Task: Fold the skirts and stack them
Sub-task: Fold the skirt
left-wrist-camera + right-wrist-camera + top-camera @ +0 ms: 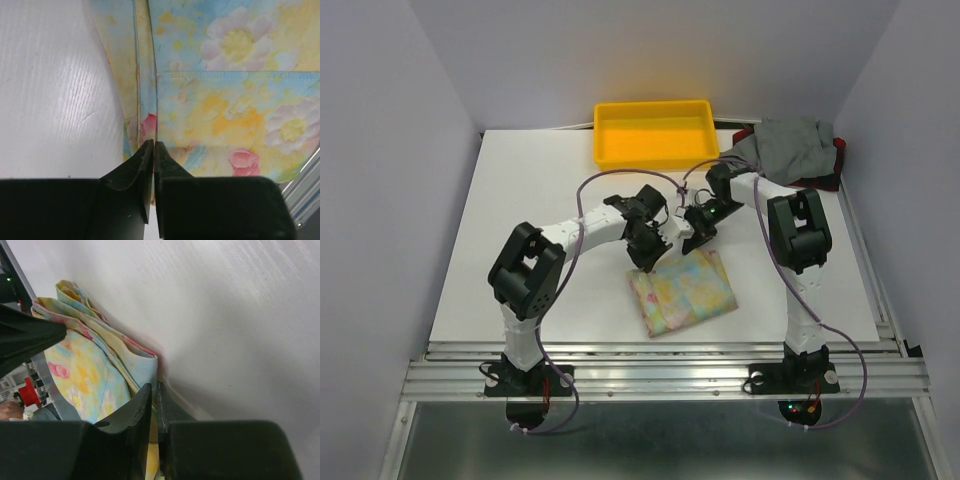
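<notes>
The pastel floral skirt (pixel 682 293) lies folded on the white table, just in front of both grippers. My left gripper (pixel 653 262) is shut and empty just over the skirt's far left edge; in the left wrist view the floral cloth lies beyond the jaws. My right gripper (pixel 693 240) is shut on the skirt's far right corner; in the right wrist view (pixel 154 386) yellow cloth shows between the jaws, with layered floral cloth (pixel 85 370) beside them. The grey skirt (pixel 788 148) lies crumpled at the back right on the red-and-black plaid skirt (pixel 837 152).
A yellow plastic tray (pixel 653 104) stands at the back centre of the table. The grey walls close in on the left, back and right. Aluminium rails (pixel 660 368) run along the near edge by the arm bases.
</notes>
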Controlling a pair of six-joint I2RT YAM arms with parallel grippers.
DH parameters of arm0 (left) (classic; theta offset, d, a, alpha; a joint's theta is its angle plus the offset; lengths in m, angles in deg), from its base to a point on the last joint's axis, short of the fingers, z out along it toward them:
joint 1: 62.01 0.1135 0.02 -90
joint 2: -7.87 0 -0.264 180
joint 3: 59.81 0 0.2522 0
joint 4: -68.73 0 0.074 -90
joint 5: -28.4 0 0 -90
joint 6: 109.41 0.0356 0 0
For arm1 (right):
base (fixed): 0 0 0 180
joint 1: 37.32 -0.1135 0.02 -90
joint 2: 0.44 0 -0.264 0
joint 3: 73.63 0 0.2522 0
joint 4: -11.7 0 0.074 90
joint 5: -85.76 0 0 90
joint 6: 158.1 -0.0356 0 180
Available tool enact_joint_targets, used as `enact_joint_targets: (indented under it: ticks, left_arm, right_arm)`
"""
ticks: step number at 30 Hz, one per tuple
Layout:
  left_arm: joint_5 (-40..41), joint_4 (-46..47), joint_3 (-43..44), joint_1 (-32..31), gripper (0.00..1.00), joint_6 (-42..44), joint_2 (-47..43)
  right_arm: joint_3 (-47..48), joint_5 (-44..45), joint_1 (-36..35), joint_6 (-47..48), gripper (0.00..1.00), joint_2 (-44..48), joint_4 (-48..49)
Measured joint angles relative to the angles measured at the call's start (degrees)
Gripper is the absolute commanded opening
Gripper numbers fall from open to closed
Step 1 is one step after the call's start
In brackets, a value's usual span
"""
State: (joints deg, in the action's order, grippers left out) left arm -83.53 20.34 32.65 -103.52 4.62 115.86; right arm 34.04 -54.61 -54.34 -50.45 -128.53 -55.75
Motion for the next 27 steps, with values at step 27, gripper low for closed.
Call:
enact_joint_targets:
  ticks: [27]
  left_arm:
    - [8.48, 2.25, 1.05, 5.11, 0.45, -0.7, -4.48]
  right_arm:
    - [0.28, -1.6, 8.59, -2.21, 0.4, 17.9, -6.88]
